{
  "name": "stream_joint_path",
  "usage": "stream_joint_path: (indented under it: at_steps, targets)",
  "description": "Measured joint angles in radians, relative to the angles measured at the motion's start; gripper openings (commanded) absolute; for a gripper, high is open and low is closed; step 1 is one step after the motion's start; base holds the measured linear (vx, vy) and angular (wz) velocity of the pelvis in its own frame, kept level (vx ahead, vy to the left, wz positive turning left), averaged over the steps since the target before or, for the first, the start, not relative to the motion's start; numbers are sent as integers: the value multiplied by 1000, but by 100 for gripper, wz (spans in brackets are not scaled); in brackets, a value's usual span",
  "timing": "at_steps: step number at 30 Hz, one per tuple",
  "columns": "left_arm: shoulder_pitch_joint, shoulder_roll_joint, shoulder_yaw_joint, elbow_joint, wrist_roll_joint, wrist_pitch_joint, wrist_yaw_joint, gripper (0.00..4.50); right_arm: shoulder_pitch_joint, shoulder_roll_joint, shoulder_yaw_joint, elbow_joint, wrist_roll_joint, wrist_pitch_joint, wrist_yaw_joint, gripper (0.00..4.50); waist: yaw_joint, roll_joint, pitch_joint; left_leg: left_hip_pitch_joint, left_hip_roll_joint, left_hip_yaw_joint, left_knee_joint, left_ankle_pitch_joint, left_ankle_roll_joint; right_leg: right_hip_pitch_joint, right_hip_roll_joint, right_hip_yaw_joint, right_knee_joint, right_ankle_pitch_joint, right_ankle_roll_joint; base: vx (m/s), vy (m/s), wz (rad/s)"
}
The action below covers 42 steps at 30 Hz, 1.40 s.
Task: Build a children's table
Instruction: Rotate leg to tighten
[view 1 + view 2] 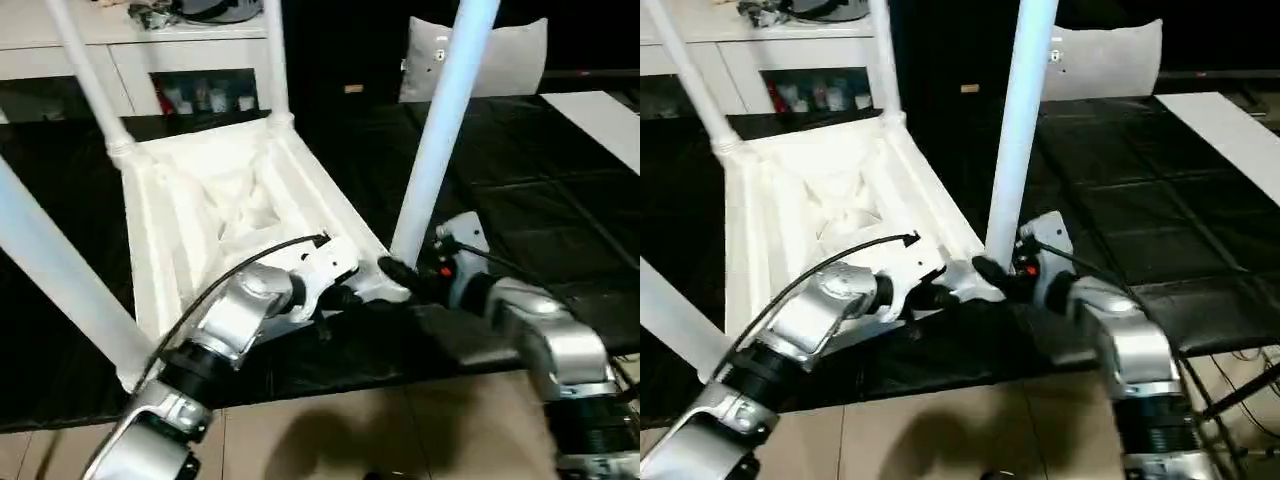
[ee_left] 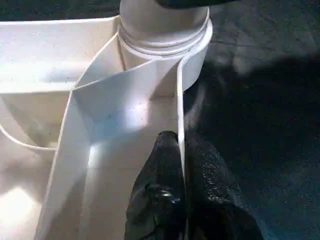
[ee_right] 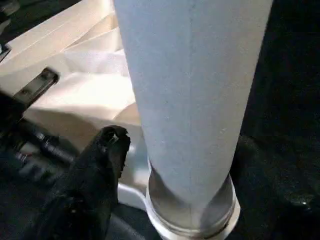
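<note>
**Left wrist view and head views: upturned tabletop with legs in its corner sockets**

Left wrist view shows the left gripper (image 2: 181, 165) with its two black fingers pinched shut on the thin outer rim wall of the tabletop (image 1: 215, 215), one finger inside the rim and one outside, just short of a round corner socket (image 2: 165, 35). The tabletop lies upside down on the black-covered work table (image 1: 520, 200), ribbed underside up, near the table's front edge. Legs stand in its sockets; the near right leg (image 1: 440, 130) rises steeply from the corner beside both grippers, and three others (image 1: 90, 80) (image 1: 272, 60) (image 1: 50, 270) stand at the remaining corners.

Right gripper (image 1: 400, 272) sits at the base of the near right leg. In the right wrist view one black finger (image 3: 107, 150) stands just beside the leg, apart from its surface; the second finger is hidden, so the jaws cannot be read as wide or closed.

Handling, as judged: the white moulded plastic looks light and stiff, its thin rim stiffened by crossing ribs, so a rim pinch steadies the piece well. The legs are smooth, round and tapered, likely slippery in a two-finger grip; holding low, near the socket collar, gives the surest purchase. With its legs up, the assembly is top-heavy and may tip if pushed sideways.
</note>
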Motion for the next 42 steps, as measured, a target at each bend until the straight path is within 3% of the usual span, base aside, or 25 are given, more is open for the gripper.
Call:
stream_joint_path:
  at_steps: [10, 11, 18, 23, 26, 31, 36, 39, 42]
  targets:
    - [1, 163, -49, 17, -24, -217, -263, 0, 15, -190, 97, -42, 43, -44, 349, 356, 44, -2, 1, 0, 0, 1, 1, 0, 0, 0, -1, 1, 0, 0, 0, 0, 0, 0]
    - [1, 185, -58, 17, -32, -244, -302, 0, 15, -206, 108, -42, 54, -49, 395, 331, 48, -2, 1, 0, 0, 1, 1, -1, 0, 0, -1, 1, 1, 0, 0, 0, 0, 0]
    - [-6, 244, -99, 17, -41, -343, -438, 0, 15, -232, 150, -41, 92, -56, 531, 274, 77, -5, 2, 0, 0, 2, 2, -1, 0, 0, -2, 2, 3, -1, 0, 0, 0, 0]
    - [-16, 252, -124, 22, -41, -382, -492, 0, 17, -235, 176, -42, 104, -57, 575, 236, 86, -7, 2, 1, 0, 2, 5, 0, 0, 0, -2, 2, 7, -1, 0, 0, 0, 0]
    - [-20, 251, -129, 26, -41, -388, -499, 0, 21, -228, 177, -41, 104, -61, 581, 207, 84, -7, 2, 2, 0, 2, 6, -1, -2, 0, -2, 3, 9, -1, 0, 0, 0, 0]
    - [-21, 246, -129, 33, -41, -395, -501, 0, 29, -226, 173, -42, 110, -61, 577, 200, 82, -8, 2, 2, 0, 2, 7, -2, -5, 0, -2, 3, 11, -1, 0, 0, 0, 0]
    - [-20, 229, -107, 19, -48, -267, -468, 0, 57, -196, 139, -70, 128, -18, 504, 200, 76, -8, 2, 3, 0, 2, 9, -2, -6, 0, -2, 4, 13, -1, 1, 0, 0, 0]
    - [-17, 193, -70, 16, -37, -162, -363, 0, 54, -135, 98, -69, 96, 18, 360, 200, 54, -8, 2, 5, 0, 2, 10, 0, -11, 1, -2, 4, 14, -1, 0, 0, 0, 0]
    - [-15, 140, -35, 13, -28, -62, -250, 0, 29, -56, 51, -44, 59, 61, 196, 198, 10, -9, 2, 6, -1, 1, 11, 1, -12, 0, -1, 1, 12, -1, 0, 0, 0, 0]
